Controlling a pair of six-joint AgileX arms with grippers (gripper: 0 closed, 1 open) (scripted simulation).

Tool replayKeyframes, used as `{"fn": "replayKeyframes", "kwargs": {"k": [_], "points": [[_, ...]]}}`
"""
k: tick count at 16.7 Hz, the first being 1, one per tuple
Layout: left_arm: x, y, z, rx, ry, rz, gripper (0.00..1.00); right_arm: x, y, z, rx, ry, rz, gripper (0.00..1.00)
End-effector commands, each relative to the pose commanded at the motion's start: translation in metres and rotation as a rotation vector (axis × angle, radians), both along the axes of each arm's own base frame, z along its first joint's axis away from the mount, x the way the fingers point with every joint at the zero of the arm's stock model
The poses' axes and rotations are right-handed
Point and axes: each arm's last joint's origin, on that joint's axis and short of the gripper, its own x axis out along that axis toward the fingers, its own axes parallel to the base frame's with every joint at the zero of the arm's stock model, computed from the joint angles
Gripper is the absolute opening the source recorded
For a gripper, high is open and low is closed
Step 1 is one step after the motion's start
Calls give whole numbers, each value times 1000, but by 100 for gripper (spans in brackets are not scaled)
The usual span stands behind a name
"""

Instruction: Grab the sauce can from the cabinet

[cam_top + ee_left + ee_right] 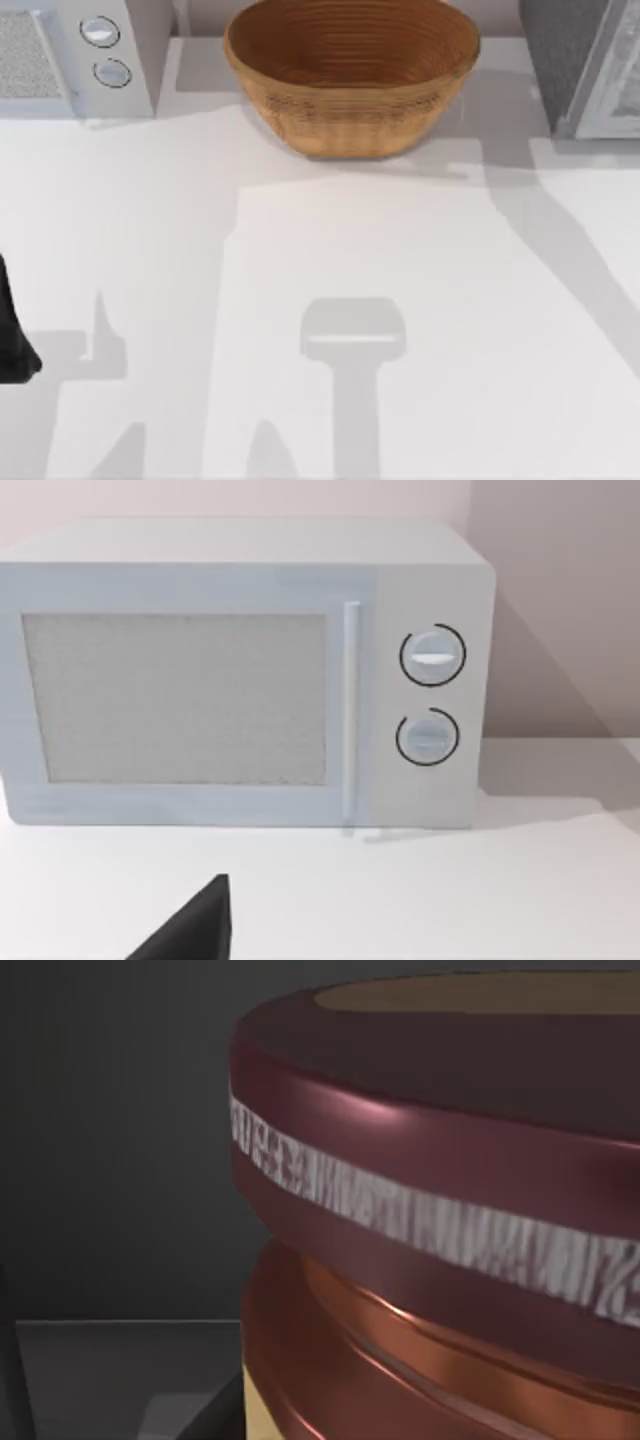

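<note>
The sauce can (440,1220) looms very close in the right wrist view, with a dark maroon rim, a pale banded stripe, a coppery lower ring and a tan side. It stands on a grey shelf (110,1370) inside the dark cabinet (590,70), which sits at the table's far right. A dark part of my right gripper (195,1415) shows just beside the can's base; its hold on the can is hidden. My left arm (12,330) is parked at the table's left edge, and a dark tip of its gripper (190,930) points toward the microwave.
A large wicker bowl (350,75) stands at the back middle of the white table (320,300). A white microwave (240,680) with two round dials sits at the back left (80,55).
</note>
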Motion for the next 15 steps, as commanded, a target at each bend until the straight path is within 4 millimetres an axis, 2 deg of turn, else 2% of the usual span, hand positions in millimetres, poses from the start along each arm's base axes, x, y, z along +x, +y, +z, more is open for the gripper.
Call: {"fn": "replayKeyframes", "kwargs": {"k": [2, 7, 10, 13, 15], "points": [[0, 0, 0, 0, 0, 0, 100, -12, -2, 2, -1, 3, 0, 0], [0, 0, 0, 0, 0, 0, 100, -13, -4, 3, 4, -3, -2, 0], [0, 0, 0, 0, 0, 0, 100, -21, -12, 1, 10, -15, 29, 0], [0, 0, 0, 0, 0, 0, 100, -36, -29, -11, 12, -29, 83, 0], [0, 0, 0, 0, 0, 0, 100, -48, -43, -29, 8, -28, 119, 0]]}}
